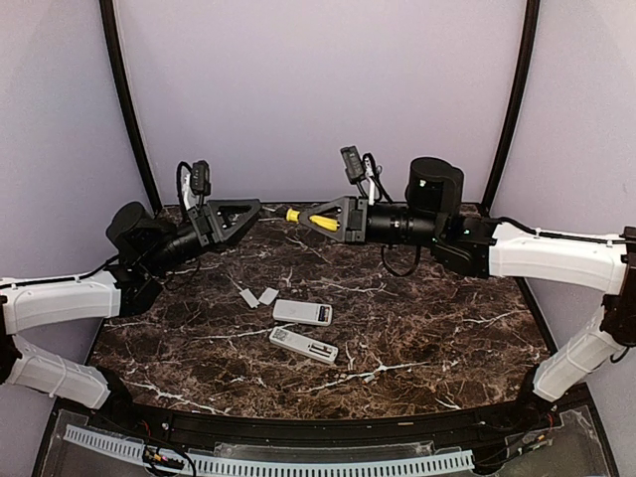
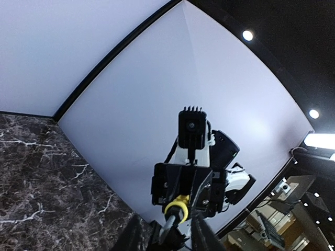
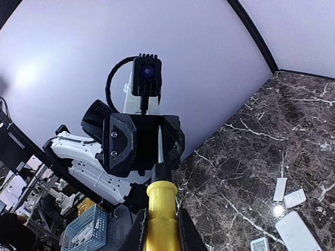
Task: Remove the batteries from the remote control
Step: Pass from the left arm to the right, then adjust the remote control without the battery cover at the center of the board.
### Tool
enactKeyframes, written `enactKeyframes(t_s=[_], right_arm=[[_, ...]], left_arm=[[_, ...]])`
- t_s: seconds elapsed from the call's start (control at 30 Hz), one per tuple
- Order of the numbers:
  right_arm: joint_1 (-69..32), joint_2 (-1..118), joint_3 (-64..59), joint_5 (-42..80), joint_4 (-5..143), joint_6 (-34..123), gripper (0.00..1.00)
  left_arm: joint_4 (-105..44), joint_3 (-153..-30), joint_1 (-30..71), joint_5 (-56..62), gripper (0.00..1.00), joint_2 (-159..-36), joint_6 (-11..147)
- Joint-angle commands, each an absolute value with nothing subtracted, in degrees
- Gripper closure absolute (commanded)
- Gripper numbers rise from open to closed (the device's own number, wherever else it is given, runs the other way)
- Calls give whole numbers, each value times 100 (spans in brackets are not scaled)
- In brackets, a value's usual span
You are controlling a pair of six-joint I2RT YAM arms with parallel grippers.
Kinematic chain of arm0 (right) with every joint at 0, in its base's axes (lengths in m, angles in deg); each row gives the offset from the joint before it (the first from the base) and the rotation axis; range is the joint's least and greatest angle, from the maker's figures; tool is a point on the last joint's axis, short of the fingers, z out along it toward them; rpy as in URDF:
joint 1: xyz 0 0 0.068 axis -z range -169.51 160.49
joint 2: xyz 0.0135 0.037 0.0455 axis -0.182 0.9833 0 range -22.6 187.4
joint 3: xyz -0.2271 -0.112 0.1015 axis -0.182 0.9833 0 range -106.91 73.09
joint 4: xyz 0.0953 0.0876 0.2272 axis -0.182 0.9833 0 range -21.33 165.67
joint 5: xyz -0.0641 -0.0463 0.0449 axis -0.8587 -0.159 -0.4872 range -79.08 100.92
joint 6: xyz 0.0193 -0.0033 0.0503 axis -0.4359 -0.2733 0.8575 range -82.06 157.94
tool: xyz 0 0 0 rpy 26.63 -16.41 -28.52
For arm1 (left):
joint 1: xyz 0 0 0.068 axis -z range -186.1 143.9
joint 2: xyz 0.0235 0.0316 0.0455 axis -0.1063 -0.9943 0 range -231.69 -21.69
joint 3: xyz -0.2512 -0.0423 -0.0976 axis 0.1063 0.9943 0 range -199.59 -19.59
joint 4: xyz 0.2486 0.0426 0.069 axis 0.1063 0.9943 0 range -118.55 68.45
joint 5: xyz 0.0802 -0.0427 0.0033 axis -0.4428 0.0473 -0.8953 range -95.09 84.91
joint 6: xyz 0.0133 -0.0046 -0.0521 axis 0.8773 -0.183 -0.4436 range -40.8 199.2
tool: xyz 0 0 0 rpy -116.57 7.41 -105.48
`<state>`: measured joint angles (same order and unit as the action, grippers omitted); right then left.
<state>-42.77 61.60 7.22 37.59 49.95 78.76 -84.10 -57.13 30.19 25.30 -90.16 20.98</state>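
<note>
**Screwdriver bridges the two grippers above the remotes**

The nearer remote (image 1: 293, 342) lies flat on the marble table (image 1: 447, 328), in front of the arm bases. Its battery bay (image 1: 320, 350) is uncovered at the end toward the right arm. The bay shows only dark shapes, too small to tell whether the batteries sit inside; no loose cell shows on the table.

Just beyond the nearer remote, apart from it, lies a second remote (image 1: 301, 312) with a small dark spot at the same end. Beyond that, and a little toward the left arm, two small pale cover plates (image 1: 248, 297) (image 1: 268, 295) lie side by side.

High above and beyond the nearer remote, both arms are lifted and face each other. The right gripper (image 1: 323, 219) is clamped on the yellow handle of a screwdriver (image 1: 294, 214), held roughly level with its thin blade pointing at the left gripper (image 1: 256, 209). In the right wrist view the blade reaches in between the left gripper's jaws, which stand parted with a gap on either side of it. The left wrist view shows the same dark shaft between its own fingers (image 2: 205, 236).
</note>
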Motion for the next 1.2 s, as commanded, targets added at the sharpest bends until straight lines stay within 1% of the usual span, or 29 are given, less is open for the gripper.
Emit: enactKeyframes(t_s=[0.0,0.03,0.07,0.1,0.13,0.2,0.33,0.47,0.7,1.03,1.17], right_arm=[[-4304,5837,685,3216,5489,7548,100],[-4292,5764,664,3056,5879,7426,100],[-4276,5692,650,2872,6223,7321,100],[-4246,5611,647,2694,6516,7201,100],[-4219,5537,647,2457,6862,7110,100],[-4162,5386,666,2120,7503,6994,100],[-4040,5317,722,1563,8586,6926,100],[-4009,5447,897,1283,9044,7032,100],[-3808,5761,1113,1307,8938,7186,100],[-3684,5768,1123,1300,8915,7178,100],[-3679,5727,1138,1287,8916,7204,100]], left_arm=[[-7456,-5846,3055,2432,50,-8791,2738],[-6877,-5866,3055,2276,39,-8728,2868],[-6549,-5890,3055,2167,35,-8615,3152],[-5792,-5945,3055,1918,31,-8569,3408],[-5079,-5982,3055,1655,30,-8518,3506],[-4214,-6066,3055,1367,28,-8522,3692],[-3417,-6052,3055,1189,28,-8757,3600],[-3219,-5997,3061,1273,28,-9298,3351],[-3494,-6182,3100,1741,30,-10242,3104],[-3635,-6219,3256,2233,30,-10900,2712],[-3335,-6417,3320,2173,30,-11167,2753]])
